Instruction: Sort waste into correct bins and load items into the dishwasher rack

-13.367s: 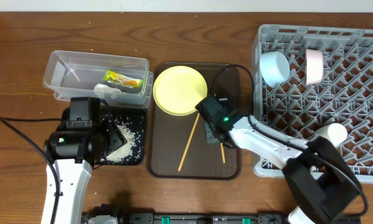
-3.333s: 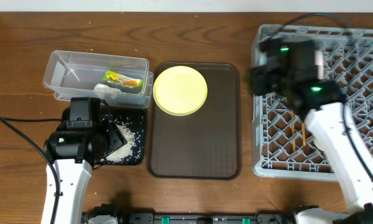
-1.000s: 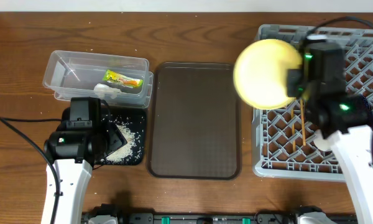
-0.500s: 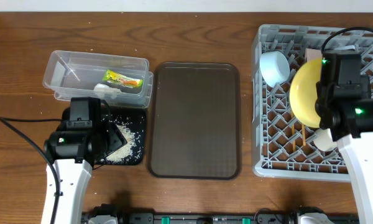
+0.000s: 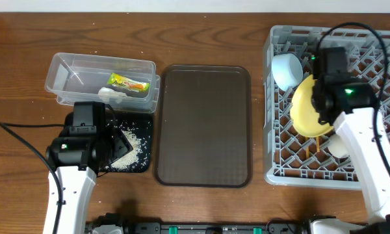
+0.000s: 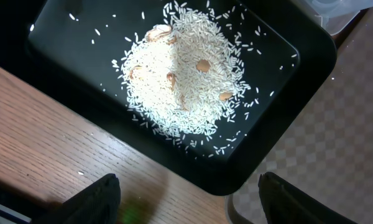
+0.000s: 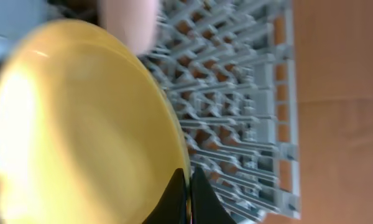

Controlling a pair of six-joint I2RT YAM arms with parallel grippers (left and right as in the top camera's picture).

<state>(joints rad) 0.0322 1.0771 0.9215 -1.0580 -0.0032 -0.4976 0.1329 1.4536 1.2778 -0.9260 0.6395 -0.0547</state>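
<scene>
My right gripper [image 7: 189,180] is shut on the rim of the yellow plate [image 5: 307,112], which it holds tilted on edge inside the grey dishwasher rack [image 5: 377,175]; the plate fills the right wrist view [image 7: 81,124]. The light blue bowl [image 5: 286,70] stands in the rack's far-left corner. A wooden chopstick [image 5: 317,143] lies in the rack below the plate. A white bowl [image 5: 338,145] shows partly under my right arm. My left gripper [image 6: 186,199] is open and empty above the black tray [image 6: 286,93] with rice grains [image 6: 180,78]. The snack wrapper [image 5: 128,82] and white tissue [image 5: 110,94] lie in the clear tub [image 5: 84,68].
The dark brown serving tray [image 5: 203,125] lies bare in the middle of the wooden table. The black tray [image 5: 138,156] sits just in front of the clear tub, at the serving tray's left edge. The right arm's cable [image 5: 351,29] loops over the rack.
My right gripper carried the yellow plate from above the rack's left edge into the rack, then shifted it left and down, tilted on edge. The left arm has not moved.
</scene>
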